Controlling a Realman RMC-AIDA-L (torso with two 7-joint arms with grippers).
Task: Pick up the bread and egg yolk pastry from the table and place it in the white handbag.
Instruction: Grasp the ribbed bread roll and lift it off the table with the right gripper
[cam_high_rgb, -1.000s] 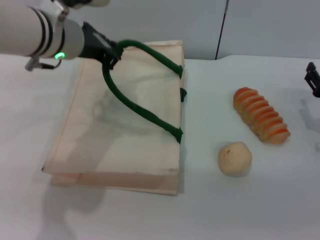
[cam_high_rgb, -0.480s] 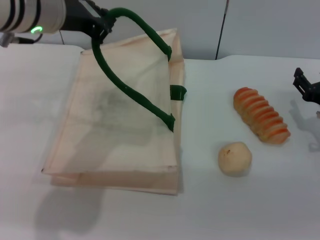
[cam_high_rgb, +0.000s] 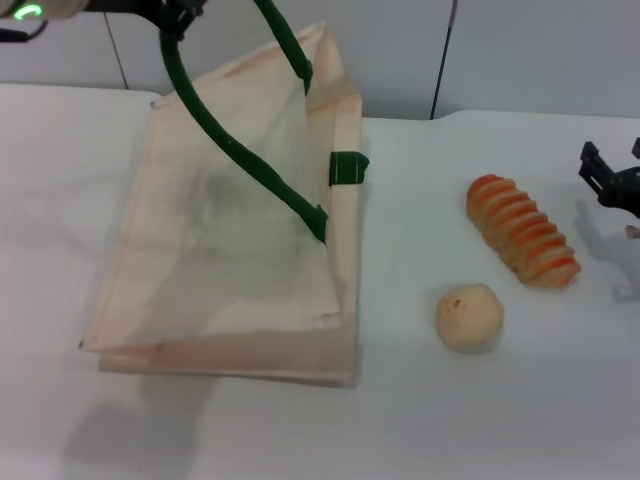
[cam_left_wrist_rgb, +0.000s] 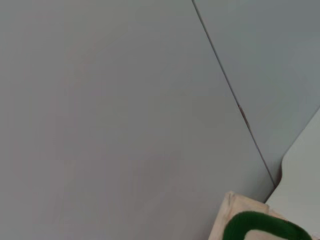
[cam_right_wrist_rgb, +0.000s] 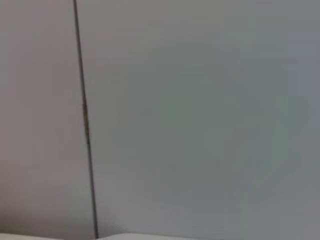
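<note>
Handbag (cam_high_rgb: 240, 240) is up by its green handle (cam_high_rgb: 235, 150), clamped in the left gripper (cam_high_rgb: 170, 12), mouth gaping. Nothing's packed: bread (cam_high_rgb: 520, 232) sits just beside the right gripper (cam_high_rgb: 610, 180), jaws apart, egg yolk pastry (cam_high_rgb: 469, 317) farther off.

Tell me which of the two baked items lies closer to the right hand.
The bread, the long orange-ridged loaf; the round pale egg yolk pastry lies farther from the right hand, toward the white handbag.
</note>
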